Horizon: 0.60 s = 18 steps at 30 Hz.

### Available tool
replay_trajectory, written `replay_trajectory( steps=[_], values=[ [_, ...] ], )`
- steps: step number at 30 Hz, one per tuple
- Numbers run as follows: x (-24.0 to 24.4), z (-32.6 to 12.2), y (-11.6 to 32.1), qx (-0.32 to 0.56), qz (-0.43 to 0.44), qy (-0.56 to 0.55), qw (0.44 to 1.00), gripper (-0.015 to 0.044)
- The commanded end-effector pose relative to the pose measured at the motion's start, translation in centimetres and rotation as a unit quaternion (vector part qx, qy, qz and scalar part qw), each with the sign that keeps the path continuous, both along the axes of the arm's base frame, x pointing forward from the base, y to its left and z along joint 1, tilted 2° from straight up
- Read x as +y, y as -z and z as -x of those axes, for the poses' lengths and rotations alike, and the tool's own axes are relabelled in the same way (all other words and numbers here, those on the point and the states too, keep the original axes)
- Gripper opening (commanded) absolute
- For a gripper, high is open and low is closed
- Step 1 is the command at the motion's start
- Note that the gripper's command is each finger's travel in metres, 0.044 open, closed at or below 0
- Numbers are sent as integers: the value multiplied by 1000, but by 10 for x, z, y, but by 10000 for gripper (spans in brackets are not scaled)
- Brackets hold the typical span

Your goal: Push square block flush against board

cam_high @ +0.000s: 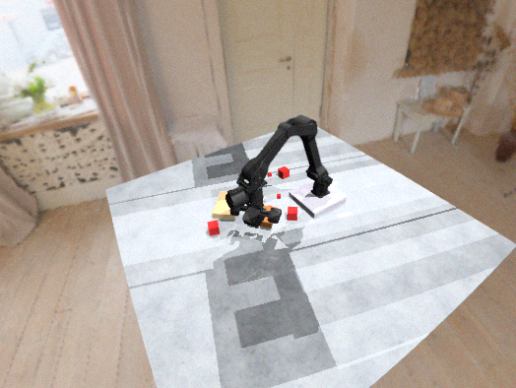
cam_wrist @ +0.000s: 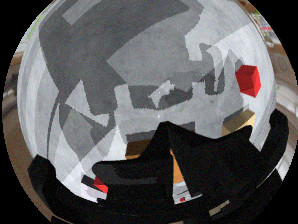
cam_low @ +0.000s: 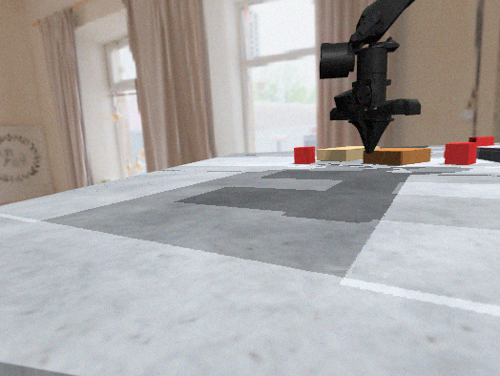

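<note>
Daylight is filling the window [cam_high: 32,44] [cam_low: 279,78] beside the long pinkish curtain [cam_high: 113,89] [cam_low: 167,81], and a pale door [cam_high: 273,74] is standing shut beyond the table. Grey patches and thin lines are crossing the marbled tabletop [cam_high: 374,291] [cam_low: 191,310] [cam_wrist: 150,65]. Over it my black arm [cam_high: 268,148] [cam_low: 382,21] is arching from a pale base slab [cam_high: 315,211], and I am pointing my hand [cam_high: 260,217] [cam_low: 369,149] [cam_wrist: 164,125] downward, its fingers meeting in a narrow tip with nothing between them. I am reaching low, at the near left end of the orange square block [cam_high: 268,222] [cam_low: 406,156] [cam_wrist: 136,149] in the exterior view; whether I am touching it, I cannot tell. That block is lying flat, with the tan board [cam_high: 223,207] [cam_low: 341,154] [cam_wrist: 240,123] lying flat near it. My own arm is covering the space between them from the top, so I cannot tell whether their sides are meeting. One red cube [cam_high: 213,227] [cam_low: 304,155] [cam_wrist: 247,81] is sitting near the board, and another red cube [cam_high: 292,213] [cam_low: 460,153] [cam_wrist: 101,184] is sitting on the far side of the block from the board.
</note>
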State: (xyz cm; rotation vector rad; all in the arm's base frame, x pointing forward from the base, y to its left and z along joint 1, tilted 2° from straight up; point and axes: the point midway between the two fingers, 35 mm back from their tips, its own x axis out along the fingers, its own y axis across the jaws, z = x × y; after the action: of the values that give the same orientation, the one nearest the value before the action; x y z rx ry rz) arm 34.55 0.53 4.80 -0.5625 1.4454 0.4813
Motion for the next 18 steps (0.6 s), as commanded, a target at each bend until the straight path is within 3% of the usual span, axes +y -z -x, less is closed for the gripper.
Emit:
replay_trajectory(
  steps=[1, 18],
  values=[
    [-1, 3, 21, 9, 1, -3, 1000, 0],
    [-12, 15, 21, 10, 1, -3, 1000, 0]
  ],
)
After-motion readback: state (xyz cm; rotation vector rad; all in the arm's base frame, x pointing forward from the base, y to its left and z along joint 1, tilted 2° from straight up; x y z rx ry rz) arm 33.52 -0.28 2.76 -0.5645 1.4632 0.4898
